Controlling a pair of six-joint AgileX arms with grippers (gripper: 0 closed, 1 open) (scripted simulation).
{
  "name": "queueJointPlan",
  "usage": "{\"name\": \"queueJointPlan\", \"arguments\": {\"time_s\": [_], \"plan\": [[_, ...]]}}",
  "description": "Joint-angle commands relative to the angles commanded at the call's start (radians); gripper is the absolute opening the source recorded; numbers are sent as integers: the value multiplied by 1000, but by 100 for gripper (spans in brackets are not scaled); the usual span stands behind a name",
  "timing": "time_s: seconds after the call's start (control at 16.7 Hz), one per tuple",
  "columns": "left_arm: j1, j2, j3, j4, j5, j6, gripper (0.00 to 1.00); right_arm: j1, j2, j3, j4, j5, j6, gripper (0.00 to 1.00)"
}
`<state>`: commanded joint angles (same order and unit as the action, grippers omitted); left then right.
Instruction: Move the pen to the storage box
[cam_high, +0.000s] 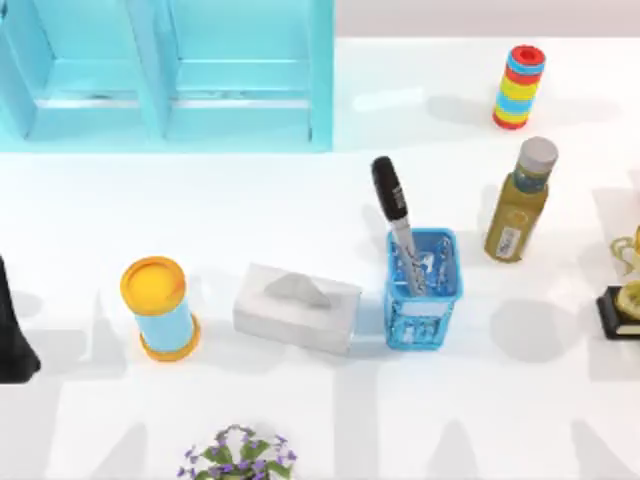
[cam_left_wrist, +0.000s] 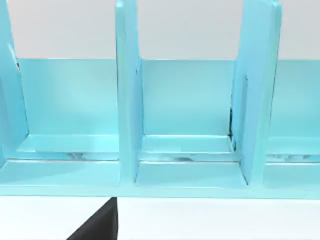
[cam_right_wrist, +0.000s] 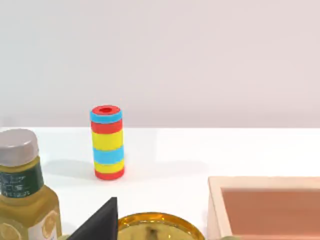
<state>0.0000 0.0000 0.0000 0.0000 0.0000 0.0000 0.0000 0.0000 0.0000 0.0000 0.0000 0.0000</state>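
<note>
You cannot tell how open either hand is, and the pen (cam_high: 393, 210) stands cap-up, leaning in the blue mesh holder (cam_high: 424, 291) mid-bench, so a skewed pull could tip the holder onto the tissue box (cam_high: 296, 308) or olive bottle (cam_high: 518, 205).

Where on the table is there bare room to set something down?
Bare table lies between the blue shelf unit and the tissue box, and between the flowers and trophy. Crowded: pen in its blue basket, close beside the olive bottle.
</note>
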Motion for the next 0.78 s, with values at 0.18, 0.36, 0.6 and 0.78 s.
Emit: {"name": "queueJointPlan", "arguments": {"time_s": [0.18, 0.36, 0.6, 0.78], "plan": [[0, 0, 0, 0, 0, 0, 100, 8, 13, 9, 2, -10, -1, 100], [0, 0, 0, 0, 0, 0, 100, 61, 108, 82, 19, -82, -7, 100], [0, 0, 0, 0, 0, 0, 100, 162, 380, 256, 69, -221, -21, 100], [0, 0, 0, 0, 0, 0, 100, 234, 653, 391, 114, -321, -34, 100]]}}
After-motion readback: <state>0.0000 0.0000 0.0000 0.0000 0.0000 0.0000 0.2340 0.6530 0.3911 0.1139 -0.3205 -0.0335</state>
